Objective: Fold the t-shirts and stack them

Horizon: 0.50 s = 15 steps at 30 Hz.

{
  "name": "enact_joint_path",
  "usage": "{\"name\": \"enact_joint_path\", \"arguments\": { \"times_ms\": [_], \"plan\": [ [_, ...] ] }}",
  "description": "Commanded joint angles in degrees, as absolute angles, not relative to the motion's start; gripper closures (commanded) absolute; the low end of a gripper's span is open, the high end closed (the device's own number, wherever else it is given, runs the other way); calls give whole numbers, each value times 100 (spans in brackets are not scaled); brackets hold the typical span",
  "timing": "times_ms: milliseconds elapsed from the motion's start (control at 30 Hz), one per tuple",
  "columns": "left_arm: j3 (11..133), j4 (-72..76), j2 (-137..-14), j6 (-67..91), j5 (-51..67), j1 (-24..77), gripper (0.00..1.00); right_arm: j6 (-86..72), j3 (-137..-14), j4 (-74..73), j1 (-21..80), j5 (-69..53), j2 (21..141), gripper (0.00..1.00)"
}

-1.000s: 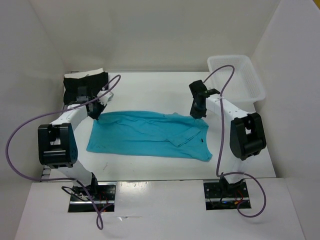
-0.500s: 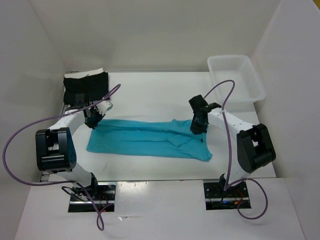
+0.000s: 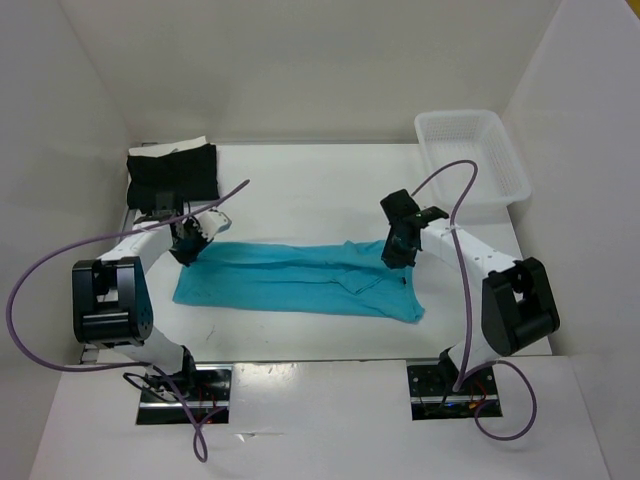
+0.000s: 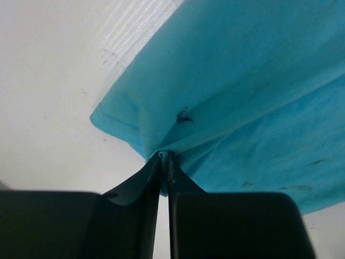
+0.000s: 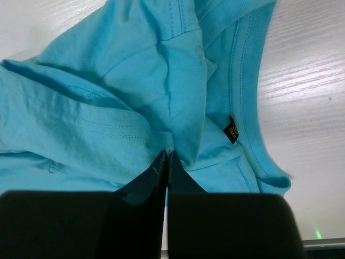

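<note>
The turquoise t-shirt [image 3: 290,280] lies across the middle of the table as a long band, folded lengthwise. My left gripper [image 3: 186,252] is at its left end. In the left wrist view the left gripper [image 4: 164,155] pinches a tuck of the turquoise cloth [image 4: 242,81] in a narrow slit between its jaws. My right gripper [image 3: 397,258] is low over the collar end. In the right wrist view the right gripper [image 5: 166,154] is shut, with folds of the shirt [image 5: 108,97] gathering at its tips. A folded black t-shirt [image 3: 172,175] lies at the back left, with a pale strip of cloth [image 3: 175,147] along its far edge.
A white plastic basket [image 3: 462,117] stands at the back right corner. White walls close in the table on three sides. Purple cables loop from both arms. A small black neck label [image 5: 232,129] shows inside the shirt's collar.
Both grippers came toward the near side and down, bringing the shirt's far edge over so the shirt is now a narrower band. The left jaws have parted a little.
</note>
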State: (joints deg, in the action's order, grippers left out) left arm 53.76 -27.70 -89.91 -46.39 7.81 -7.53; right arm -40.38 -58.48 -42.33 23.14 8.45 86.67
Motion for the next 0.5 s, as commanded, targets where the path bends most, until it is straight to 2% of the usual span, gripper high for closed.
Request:
{"name": "enact_joint_path", "arguments": {
  "times_ms": [0, 133, 200, 233, 400, 467],
  "plan": [
    [5265, -2953, -8771, -4799, 694, -563, 84, -4184, -5818, -4552, 2391, 888, 8647, 97],
    [5265, -3067, -8771, -4852, 589, -431, 79, -4245, -5880, -4974, 2452, 826, 8894, 68],
    [5265, -3146, -8719, -4852, 292, -431, 75, -4306, -5880, -5333, 2583, 826, 8816, 60],
    [5265, -3251, -8658, -4852, 203, -492, 70, -4385, -5880, -5431, 2584, 826, 8737, 54],
    [5729, -3604, -8438, -4843, -35, -1168, 64, -4666, -5827, -5643, 2725, 826, 8148, 53],
    [6045, -3849, -8376, -4773, 245, -1405, 62, -4816, -5950, -5643, 2725, 1114, 8016, 52]
  ]
}}
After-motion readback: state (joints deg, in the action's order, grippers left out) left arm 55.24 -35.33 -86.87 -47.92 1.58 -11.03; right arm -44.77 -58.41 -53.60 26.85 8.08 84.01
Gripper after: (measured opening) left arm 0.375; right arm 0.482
